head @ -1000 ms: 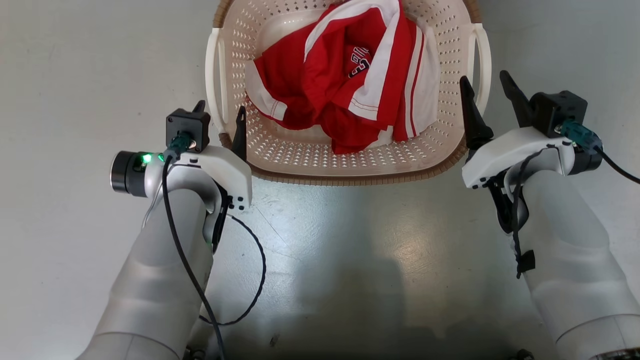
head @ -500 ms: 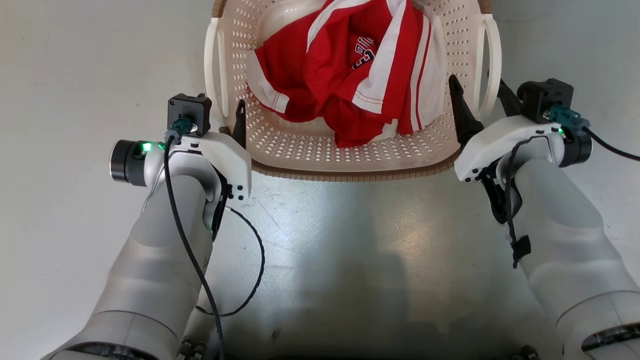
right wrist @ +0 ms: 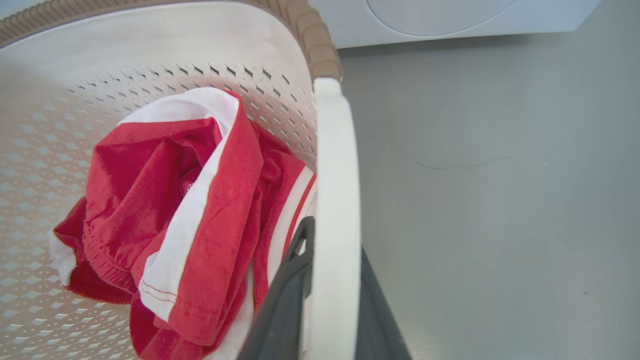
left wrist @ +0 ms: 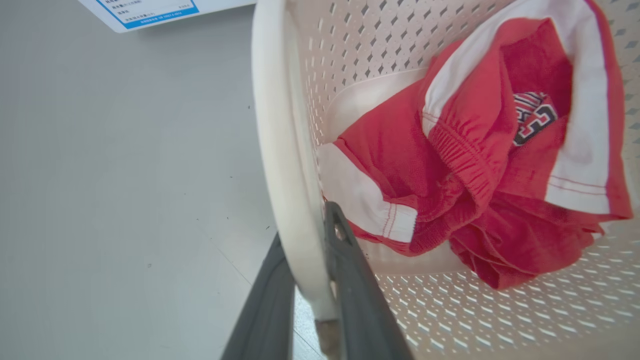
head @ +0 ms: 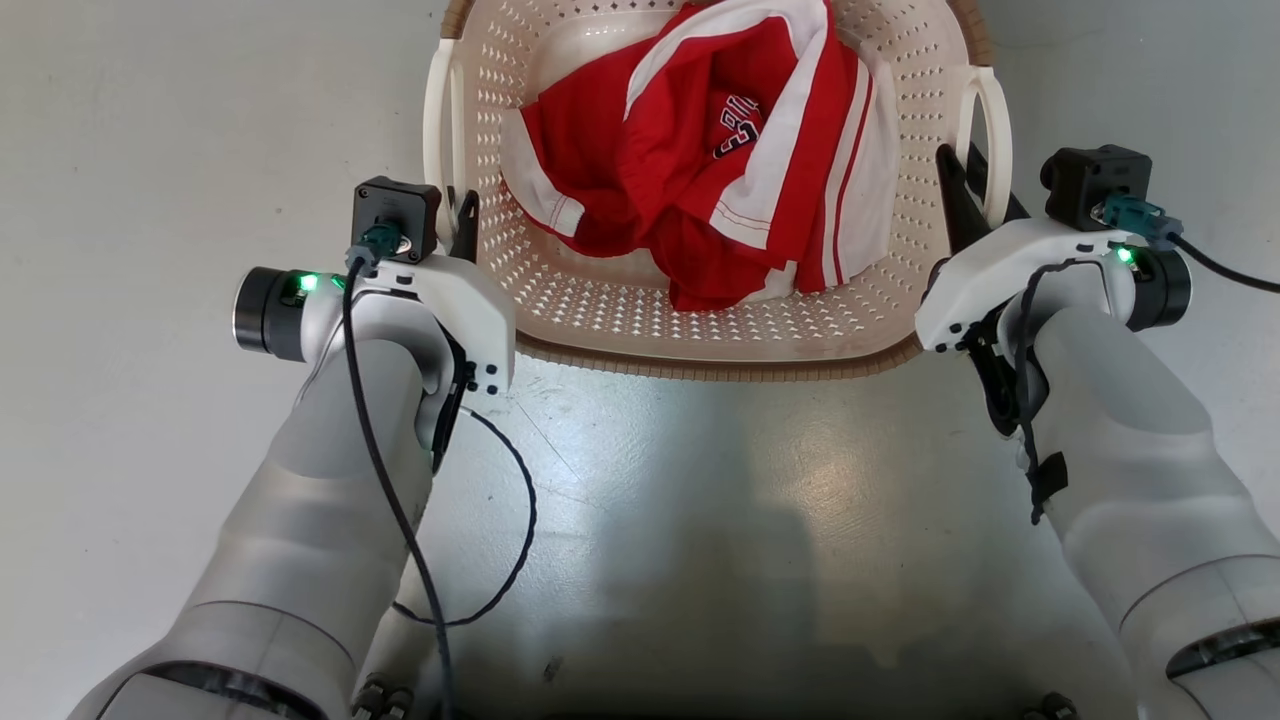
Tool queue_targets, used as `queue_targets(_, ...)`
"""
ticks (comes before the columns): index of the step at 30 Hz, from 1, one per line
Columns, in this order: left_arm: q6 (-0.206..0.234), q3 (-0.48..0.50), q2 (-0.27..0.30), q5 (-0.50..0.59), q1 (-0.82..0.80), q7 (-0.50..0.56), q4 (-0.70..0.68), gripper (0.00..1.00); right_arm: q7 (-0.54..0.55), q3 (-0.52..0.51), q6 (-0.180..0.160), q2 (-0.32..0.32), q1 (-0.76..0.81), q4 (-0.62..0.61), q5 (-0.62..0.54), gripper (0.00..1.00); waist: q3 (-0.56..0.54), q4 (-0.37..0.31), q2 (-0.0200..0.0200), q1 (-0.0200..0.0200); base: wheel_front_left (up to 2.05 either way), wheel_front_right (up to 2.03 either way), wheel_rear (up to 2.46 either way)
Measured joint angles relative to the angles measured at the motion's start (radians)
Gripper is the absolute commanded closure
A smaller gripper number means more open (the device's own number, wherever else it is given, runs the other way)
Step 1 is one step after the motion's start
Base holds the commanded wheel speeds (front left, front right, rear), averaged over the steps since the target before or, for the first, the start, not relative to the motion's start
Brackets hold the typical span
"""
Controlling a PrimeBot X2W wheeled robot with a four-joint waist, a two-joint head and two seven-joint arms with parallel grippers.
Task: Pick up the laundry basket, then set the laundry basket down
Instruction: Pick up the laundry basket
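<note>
The laundry basket (head: 640,310), cream-white and perforated with a brown woven-look rim (head: 700,365), sits on the grey floor at the top middle of the head view. A crumpled red and white garment (head: 720,150) lies inside it. My left gripper (head: 455,215) is shut on the basket's white left loop handle (head: 437,130); the left wrist view shows that handle (left wrist: 280,150) pinched between the two dark fingers (left wrist: 350,270). My right gripper (head: 975,185) is shut on the right loop handle (head: 995,110), which the right wrist view shows as a white bar (right wrist: 335,165) between its fingers (right wrist: 285,300).
Grey floor (head: 700,520) spreads around the basket and toward me. A white appliance with a blue-bordered label stands on the floor beyond the left handle. A white rounded object (right wrist: 450,15) stands behind the basket on the right. A black cable (head: 510,540) hangs from my left arm.
Both grippers stood open astride the handles before; now each has shut on its handle. Both arms have moved a little down.
</note>
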Motion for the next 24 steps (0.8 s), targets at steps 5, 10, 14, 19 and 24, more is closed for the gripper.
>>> queue_targets(5, 0.009, -0.055, 0.0, -0.048, 0.0, 0.0, 0.0, 1.0, 0.0, 0.002, -0.001, -0.003, -0.014, 0.021, 0.007, 1.0, -0.008, 0.001, 0.0, 0.0, 0.0, 0.0, 0.0)
queue_targets(10, 0.024, -0.099, 0.0, -0.089, 0.001, 0.001, 0.003, 1.0, 0.0, 0.005, -0.001, -0.003, -0.013, 0.037, 0.015, 1.0, -0.029, 0.0, 0.0, 0.0, 0.0, 0.0, 0.0)
queue_targets(14, 0.036, -0.119, 0.0, -0.112, 0.008, 0.001, 0.008, 1.0, 0.0, 0.01, -0.001, -0.003, -0.01, 0.046, 0.02, 1.0, -0.056, -0.004, 0.0, 0.0, 0.0, 0.0, 0.0)
queue_targets(19, 0.045, -0.139, -0.001, -0.146, 0.034, 0.001, 0.009, 1.0, 0.0, 0.023, -0.001, -0.002, 0.008, 0.066, 0.034, 1.0, -0.103, -0.009, 0.0, 0.0, 0.0, 0.0, 0.0)
queue_targets(24, 0.053, -0.149, -0.002, -0.165, 0.083, 0.001, 0.015, 1.0, 0.0, 0.053, -0.001, 0.001, 0.05, 0.076, 0.057, 1.0, -0.164, -0.012, 0.0, 0.0, 0.0, 0.0, 0.0)
